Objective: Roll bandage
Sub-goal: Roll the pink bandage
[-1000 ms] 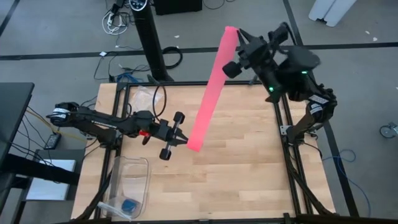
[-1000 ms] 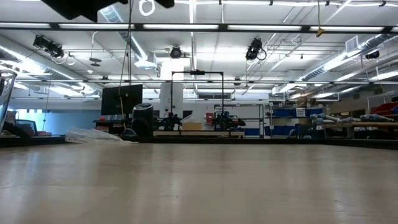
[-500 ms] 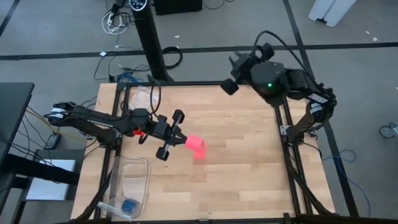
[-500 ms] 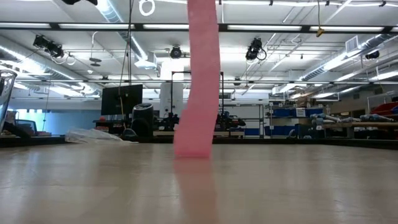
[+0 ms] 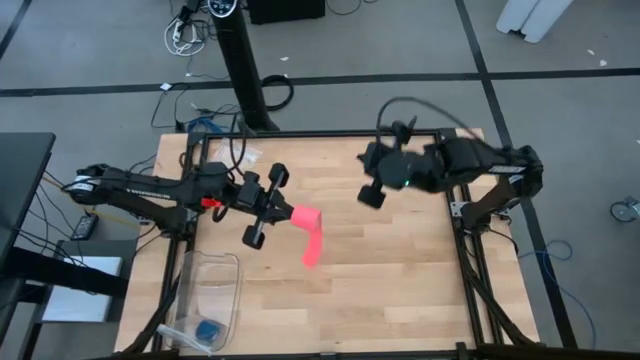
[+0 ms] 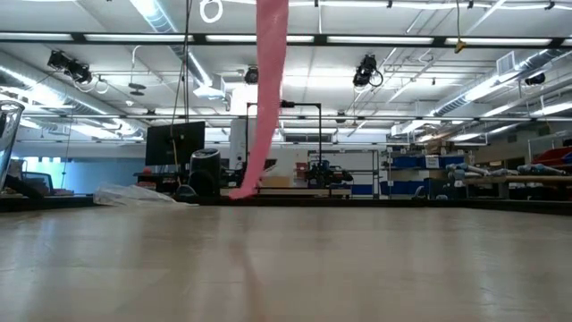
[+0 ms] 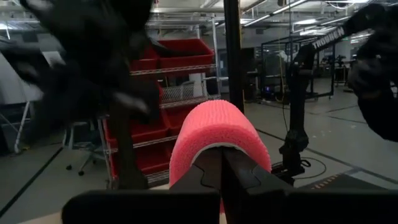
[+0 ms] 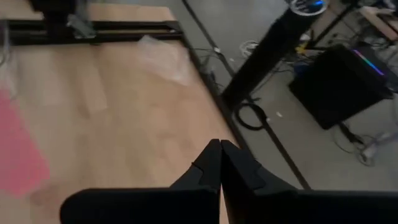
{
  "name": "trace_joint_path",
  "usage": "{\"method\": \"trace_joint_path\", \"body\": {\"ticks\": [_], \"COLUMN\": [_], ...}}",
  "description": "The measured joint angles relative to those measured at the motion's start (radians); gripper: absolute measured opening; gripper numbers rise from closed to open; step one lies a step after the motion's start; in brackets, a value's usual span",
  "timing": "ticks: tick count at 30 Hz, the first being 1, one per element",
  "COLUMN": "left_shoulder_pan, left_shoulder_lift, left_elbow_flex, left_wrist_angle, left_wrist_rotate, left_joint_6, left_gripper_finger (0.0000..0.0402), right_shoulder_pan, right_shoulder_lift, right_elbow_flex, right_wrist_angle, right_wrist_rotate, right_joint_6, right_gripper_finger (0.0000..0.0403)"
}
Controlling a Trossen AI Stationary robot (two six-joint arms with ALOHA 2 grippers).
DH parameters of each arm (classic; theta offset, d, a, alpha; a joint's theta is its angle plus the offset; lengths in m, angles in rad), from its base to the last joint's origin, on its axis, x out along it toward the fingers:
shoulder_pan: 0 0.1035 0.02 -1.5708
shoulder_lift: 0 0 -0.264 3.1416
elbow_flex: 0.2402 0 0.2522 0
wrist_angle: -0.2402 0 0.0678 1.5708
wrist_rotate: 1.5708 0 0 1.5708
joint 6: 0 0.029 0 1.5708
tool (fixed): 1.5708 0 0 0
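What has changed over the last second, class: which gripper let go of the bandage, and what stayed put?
The right gripper let go of the bandage, shut, and swung down over the table. The bandage fell slack and hangs from the left gripper, which stays shut on it. The bin stayed put.

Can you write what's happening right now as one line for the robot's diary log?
left gripper: jaws shut on bandage | bandage: hanging loose above table | right gripper: jaws shut, empty

A light wooden plank table [image 5: 400,260] is set on grey concrete floor [image 5: 100,60]. Long ceiling strip lights [image 6: 384,38] are hung overhead; red storage bins [image 7: 186,53] are shelved behind.
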Motion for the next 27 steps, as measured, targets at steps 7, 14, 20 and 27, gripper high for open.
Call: {"method": "trace_joint_path", "body": {"ticks": [7, 14, 20, 27], "left_shoulder_pan": [0.018, 0.036, 0.037, 0.037], "left_shoulder_lift": [-0.008, -0.008, -0.008, -0.007], "left_elbow_flex": [0.059, 0.112, 0.145, 0.185], "left_wrist_angle": [-0.120, -0.178, -0.212, -0.304], "left_wrist_rotate": [0.000, -0.001, -0.007, -0.071], "left_joint_6": [0.002, 0.007, 0.030, 0.060], "left_gripper_finger": [0.0000, 0.0000, 0.0000, 0.0000], "right_shoulder_pan": [0.032, 0.046, 0.086, 0.197], "right_shoulder_lift": [-0.135, -0.204, -0.184, -0.115], "right_elbow_flex": [-0.479, -0.835, -1.046, -1.297], "right_wrist_angle": [0.528, 0.976, 1.238, 1.792], "right_wrist_rotate": [-0.146, -0.176, -0.177, -0.178], "right_joint_6": [-0.075, -0.126, -0.111, -0.053], "right_gripper_finger": [0.0003, 0.0002, 0.0001, 0.0004]}}
